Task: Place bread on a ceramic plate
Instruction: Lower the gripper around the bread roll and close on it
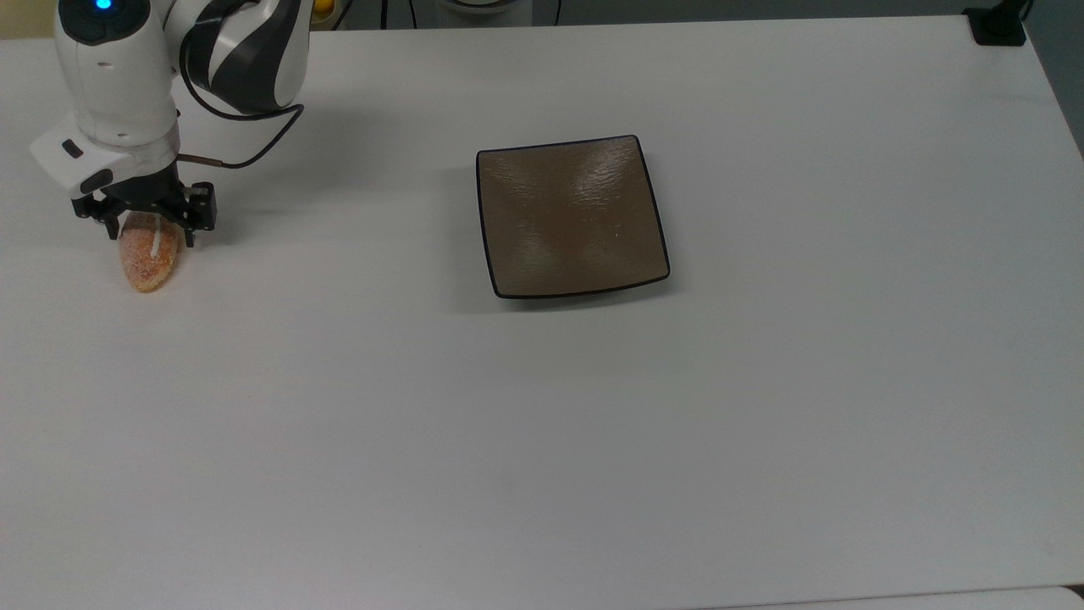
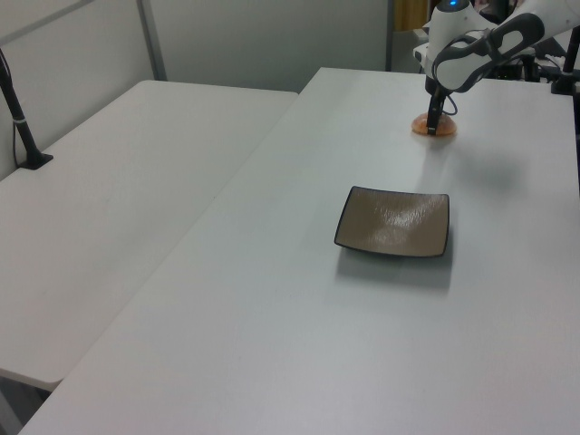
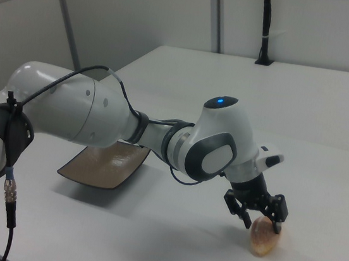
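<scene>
The bread [image 1: 150,263], a small orange-brown speckled loaf with a white stripe, lies on the white table at the top view's far left. My gripper [image 1: 151,235] is down over its far end, one black finger at each flank, just starting to close. From the side, the gripper [image 3: 260,224] straddles the top of the bread [image 3: 262,243], which rests on the table. The ceramic plate [image 1: 572,216], square, glossy brown and dark-rimmed, sits bare near the table's middle, well to the top view's right of the bread. The gripper [image 2: 435,122], bread [image 2: 442,130] and plate [image 2: 394,222] also appear in the left view.
The white arm [image 1: 237,51] with its black cable reaches in from the top view's upper left. A black clamp [image 1: 999,25] sits on the table's far right corner. A second white table [image 2: 109,208] adjoins in the left view, with a black post [image 2: 23,127].
</scene>
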You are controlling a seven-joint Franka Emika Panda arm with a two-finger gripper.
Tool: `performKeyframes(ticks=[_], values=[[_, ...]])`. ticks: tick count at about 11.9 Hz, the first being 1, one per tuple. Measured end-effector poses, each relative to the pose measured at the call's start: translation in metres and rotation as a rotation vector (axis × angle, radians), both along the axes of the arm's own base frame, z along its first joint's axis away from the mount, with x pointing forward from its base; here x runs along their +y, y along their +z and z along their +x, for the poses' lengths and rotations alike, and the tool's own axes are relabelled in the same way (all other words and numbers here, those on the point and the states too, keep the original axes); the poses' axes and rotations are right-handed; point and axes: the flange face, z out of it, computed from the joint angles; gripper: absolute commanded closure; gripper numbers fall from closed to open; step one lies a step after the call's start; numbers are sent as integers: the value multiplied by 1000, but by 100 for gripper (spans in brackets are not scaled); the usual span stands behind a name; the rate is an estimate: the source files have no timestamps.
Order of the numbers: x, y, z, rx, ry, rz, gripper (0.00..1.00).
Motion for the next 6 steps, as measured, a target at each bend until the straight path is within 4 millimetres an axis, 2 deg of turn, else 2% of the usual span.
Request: performKeyframes(ticks=[1,6], values=[[0,0,0,-1,0,0,65],[0,5,3,-10,-2,-3,66]])
